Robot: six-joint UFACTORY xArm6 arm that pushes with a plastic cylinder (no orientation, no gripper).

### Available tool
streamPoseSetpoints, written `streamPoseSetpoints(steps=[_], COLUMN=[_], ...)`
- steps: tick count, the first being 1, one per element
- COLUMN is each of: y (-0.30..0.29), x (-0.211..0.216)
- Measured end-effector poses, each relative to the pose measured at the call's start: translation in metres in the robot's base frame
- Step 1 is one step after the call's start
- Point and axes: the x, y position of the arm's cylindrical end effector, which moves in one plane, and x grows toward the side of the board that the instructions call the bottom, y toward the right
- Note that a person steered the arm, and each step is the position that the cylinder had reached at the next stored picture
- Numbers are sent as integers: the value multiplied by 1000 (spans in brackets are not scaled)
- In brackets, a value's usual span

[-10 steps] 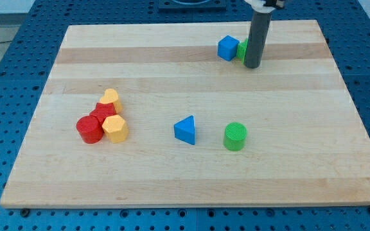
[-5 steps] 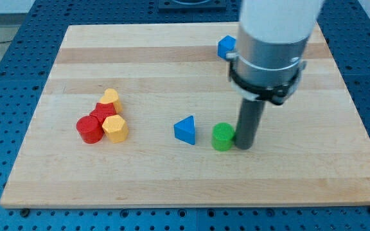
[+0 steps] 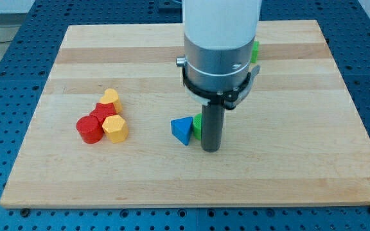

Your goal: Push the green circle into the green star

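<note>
pressing my tip [image 3: 211, 149] against the green circle [image 3: 197, 126], i risk jamming it into the blue triangle [image 3: 182, 130] touching its far side. the green star [image 3: 255, 51] sits well beyond, toward the view's top. no end effector jaws exist.

White cylindrical arm [image 3: 221, 25], black collar, straight dark rod [image 3: 211, 125].

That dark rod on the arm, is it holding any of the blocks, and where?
Nothing is held. My tip only pushes: it stands against the view's right side of the green circle, which sits beside the blue triangle.
</note>
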Motion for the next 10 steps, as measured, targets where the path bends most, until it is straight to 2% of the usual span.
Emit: streamPoseSetpoints(steps=[2, 3, 4, 7, 10], y=[6, -21, -31, -5, 52], x=[-24, -9, -17, -96, -172])
